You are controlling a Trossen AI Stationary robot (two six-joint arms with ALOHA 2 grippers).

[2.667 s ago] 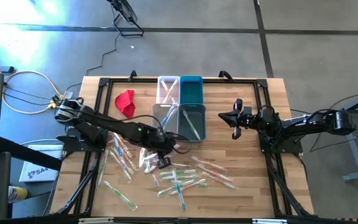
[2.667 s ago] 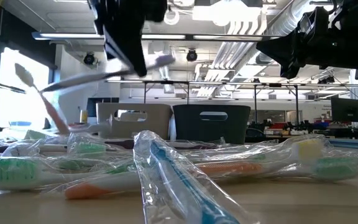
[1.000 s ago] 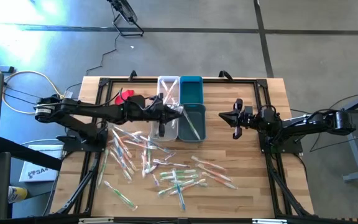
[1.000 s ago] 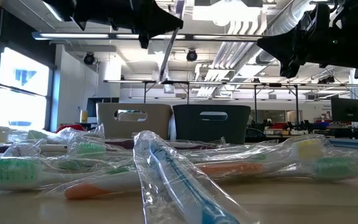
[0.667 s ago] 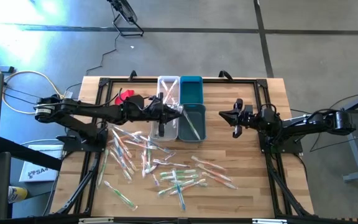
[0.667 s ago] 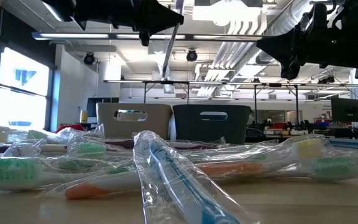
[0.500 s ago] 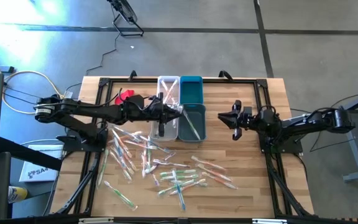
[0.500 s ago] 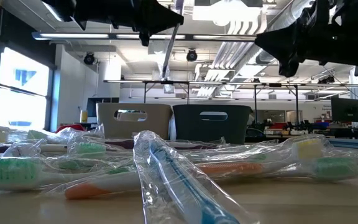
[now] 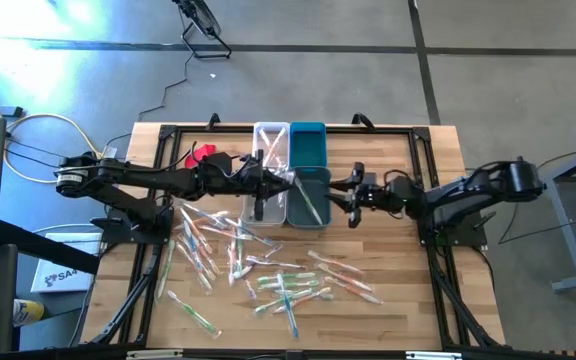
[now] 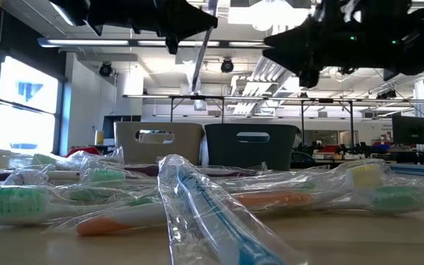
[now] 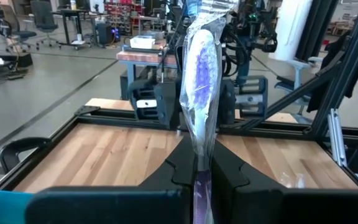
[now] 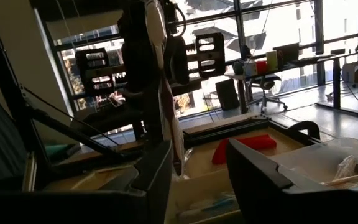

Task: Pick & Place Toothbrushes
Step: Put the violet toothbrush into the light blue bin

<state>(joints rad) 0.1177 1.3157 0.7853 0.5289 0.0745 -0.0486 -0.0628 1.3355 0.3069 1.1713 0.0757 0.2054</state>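
Observation:
Several wrapped toothbrushes lie scattered on the near half of the wooden table and fill the foreground of the low view. My left gripper reaches in level from the left over the bins. It is shut on one toothbrush, purple and white in a clear wrapper. My right gripper hangs just right of the bins, pointing at them. It stands open with nothing between its fingers. My left gripper pinches the toothbrush's handle between its two fingers. The fingers come level from the table's left and lie across it. The toothbrush stands nearly upright, sticking out above and below the fingers, lifted clear above the bins.
Four small bins stand two by two at the table's far middle: a clear one holding toothbrushes, a teal one, and two nearer ones, the right one holding a toothbrush. A red cloth lies left of them, partly under my left arm. The table's right quarter is bare wood.
My right gripper has moved toward the table's left edge, from right of centre to close beside the bins, staying about level. My left gripper has lifted the toothbrush and carried it over the bins.

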